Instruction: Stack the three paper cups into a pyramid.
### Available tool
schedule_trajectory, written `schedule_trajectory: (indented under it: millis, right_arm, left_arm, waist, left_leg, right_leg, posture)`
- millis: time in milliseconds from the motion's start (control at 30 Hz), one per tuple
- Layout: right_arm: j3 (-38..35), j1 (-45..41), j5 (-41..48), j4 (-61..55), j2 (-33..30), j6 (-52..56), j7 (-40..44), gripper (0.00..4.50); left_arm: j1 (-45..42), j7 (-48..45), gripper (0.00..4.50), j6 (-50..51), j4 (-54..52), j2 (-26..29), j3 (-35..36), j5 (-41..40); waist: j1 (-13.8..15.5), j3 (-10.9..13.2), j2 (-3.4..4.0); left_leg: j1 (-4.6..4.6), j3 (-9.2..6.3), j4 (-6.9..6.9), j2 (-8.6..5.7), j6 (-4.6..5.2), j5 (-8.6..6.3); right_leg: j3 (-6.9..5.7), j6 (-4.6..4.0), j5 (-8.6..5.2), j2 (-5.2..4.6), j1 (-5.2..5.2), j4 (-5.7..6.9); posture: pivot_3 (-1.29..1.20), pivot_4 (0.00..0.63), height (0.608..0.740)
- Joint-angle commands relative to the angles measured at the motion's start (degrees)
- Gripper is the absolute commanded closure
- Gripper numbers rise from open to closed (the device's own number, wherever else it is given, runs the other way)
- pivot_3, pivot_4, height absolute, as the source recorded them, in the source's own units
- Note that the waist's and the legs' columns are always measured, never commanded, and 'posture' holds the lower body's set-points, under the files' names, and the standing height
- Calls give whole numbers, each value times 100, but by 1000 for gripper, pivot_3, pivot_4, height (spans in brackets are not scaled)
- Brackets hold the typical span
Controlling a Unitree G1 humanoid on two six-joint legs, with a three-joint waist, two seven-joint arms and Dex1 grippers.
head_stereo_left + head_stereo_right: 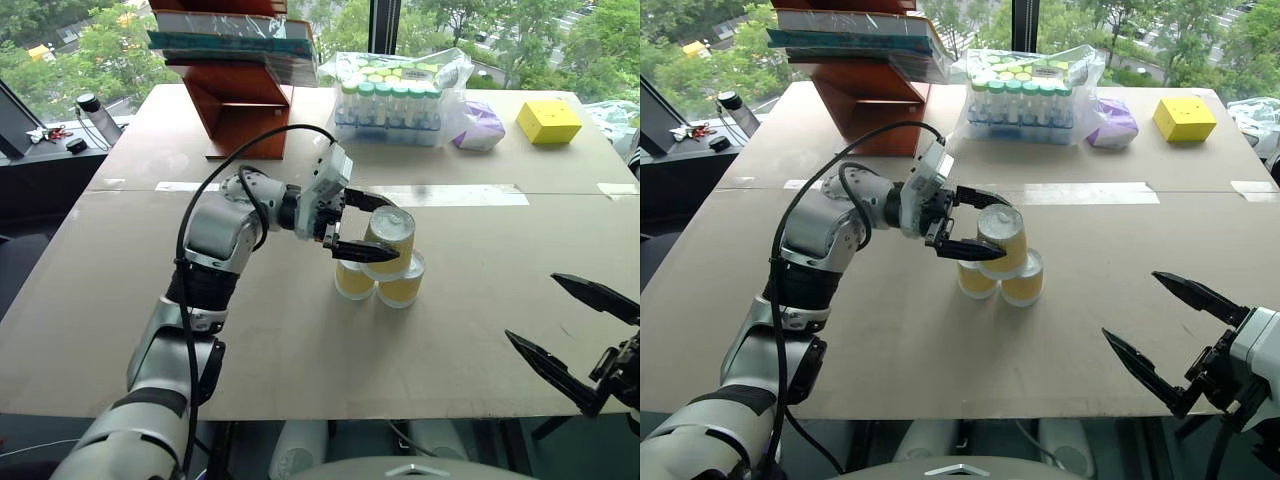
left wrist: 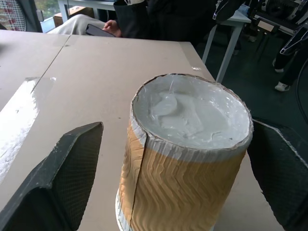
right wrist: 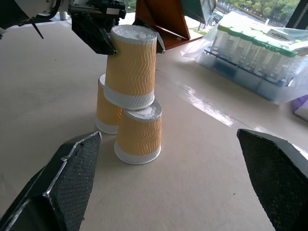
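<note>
The left gripper stands released, its two black fingers spread on either side of the top cup with a gap showing on both flanks in the left wrist view, so nothing is clenched; the right gripper hangs wide open and idle near the front edge of the table, well apart from the stack. The pyramid looks built: the top cup sits upside down across the white bases of the left base cup and the right base cup, which stand touching side by side (from the right wrist view the top cup seems to lean a little and rest more on the nearer base cup, though that may be the angle). The main danger, as I judge it, is the withdrawal: either finger could brush the ribbed wall if the arm pulls back crookedly, and so light a cup would tip or drag the pair beneath apart. A lesser risk is the cable looping over the forearm swinging toward the stack. Smallest of all, a jolt to the table could unseat it.
</note>
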Motion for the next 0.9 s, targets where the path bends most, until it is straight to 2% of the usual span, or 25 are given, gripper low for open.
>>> schedule_trajectory:
  millis: [33, 167, 233, 300, 433, 600, 800, 900]
  right_arm:
    - [29, -16, -34, -15, 35, -69, -39, 0]
    - [165, -78, -141, 28, 46, -88, -31, 0]
    - [233, -129, -192, 68, 39, -97, -24, 0]
    - [293, -193, -242, 137, 33, -114, -7, 0]
    - [424, -302, -289, 391, 57, -160, 139, 0]
    - [593, -328, -515, 868, 77, -307, 460, 0]
    - [257, 48, -491, 1404, 230, -541, 965, 0]
    - [143, 263, -537, 1621, 282, -678, 1209, 0]
  left_arm:
    - [-86, 20, 44, 77, -132, 79, 417, -348]
    - [4, -67, 44, 368, -261, 275, 911, -860]
    - [70, 175, 44, 786, -283, 396, 1208, -1141]
    - [364, 161, 44, 647, -391, 623, 1362, -1106]
    - [1190, 330, 44, 549, -619, 971, 1762, -1140]
    - [2309, 778, 44, 288, -1012, 1129, 2224, -1094]
    - [3951, 1242, 44, -395, -1414, 1190, 2746, -809]
    - [4434, 1432, 44, -675, -1588, 1175, 2854, -722]
  waist:
    - [0, 0, 0]
    - [-23, 0, 0]
    - [-37, 0, 1]
    - [-48, 0, 2]
    - [-45, -3, 8]
    - [13, -3, 6]
    - [17, -3, 7]
    - [67, -4, 6]
  left_leg:
    - [0, 0, 0, 0, 0, 0]
    - [0, -1, 0, 2, 0, 0]
    - [2, -1, 0, 3, 0, 0]
    - [2, -3, -1, 4, 0, 0]
    - [7, 3, -5, 13, 0, 0]
    - [4, 0, -4, 18, 0, 0]
    - [7, 6, -11, 22, -1, -1]
    - [6, 2, -12, 25, -1, -1]
  right_leg:
    - [0, 0, 0, 0, 0, 0]
    - [-1, 0, 0, 0, 0, 0]
    - [0, 0, 0, 0, 0, 1]
    - [-2, 0, -1, 0, 0, 1]
    - [6, 0, 0, -2, 0, 0]
    - [0, -1, 0, -6, 0, -4]
    - [7, -13, -7, -14, 0, -8]
    - [8, -23, -13, -19, 0, -10]
  posture:
    - [0, 150, 740]
    - [0, 150, 740]
    - [0, 150, 740]
    - [0, 150, 740]
    - [0, 150, 740]
    - [0, 150, 740]
    - [0, 150, 740]
    - [0, 150, 740]
